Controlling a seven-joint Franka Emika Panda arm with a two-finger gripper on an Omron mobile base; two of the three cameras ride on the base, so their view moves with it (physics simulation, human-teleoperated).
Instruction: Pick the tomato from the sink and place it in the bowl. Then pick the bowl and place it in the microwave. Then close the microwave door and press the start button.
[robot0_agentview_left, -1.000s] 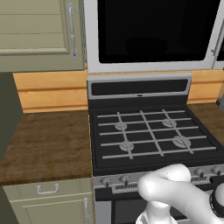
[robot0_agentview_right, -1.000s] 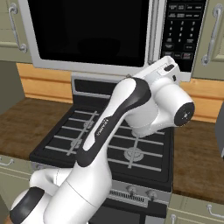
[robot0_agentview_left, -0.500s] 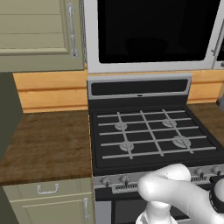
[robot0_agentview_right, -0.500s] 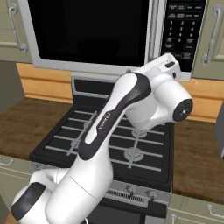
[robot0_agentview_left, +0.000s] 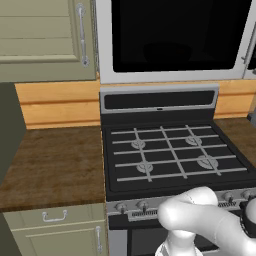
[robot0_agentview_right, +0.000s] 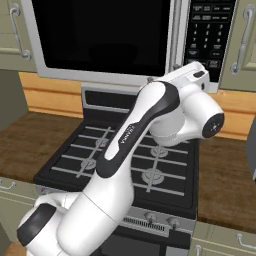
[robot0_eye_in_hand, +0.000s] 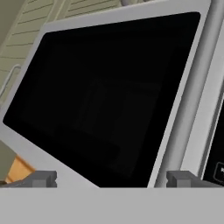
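Observation:
The microwave (robot0_agentview_right: 125, 40) hangs above the stove with its door (robot0_eye_in_hand: 109, 96) shut; the glass is dark and what lies inside cannot be made out. The long bar handle (robot0_eye_in_hand: 192, 87) runs along the door's right side, with the black keypad (robot0_agentview_right: 207, 30) beyond it. My gripper (robot0_eye_in_hand: 112, 179) is open with nothing between its fingers, and faces the door's lower part at close range. The hand (robot0_agentview_right: 192, 75) sits just below the door's lower right corner. The tomato, bowl and sink are out of view.
A black gas stove (robot0_agentview_left: 170, 155) with grey grates lies under the microwave. Wooden counters flank it, one at the left (robot0_agentview_left: 50, 160) and one at the right (robot0_agentview_right: 225, 175). Beige cabinet doors (robot0_agentview_left: 45, 35) hang to the left, and drawers (robot0_agentview_left: 55, 220) sit below.
The arm's elbow has shifted a little while the hand stays near the door's lower right corner. The door remains shut.

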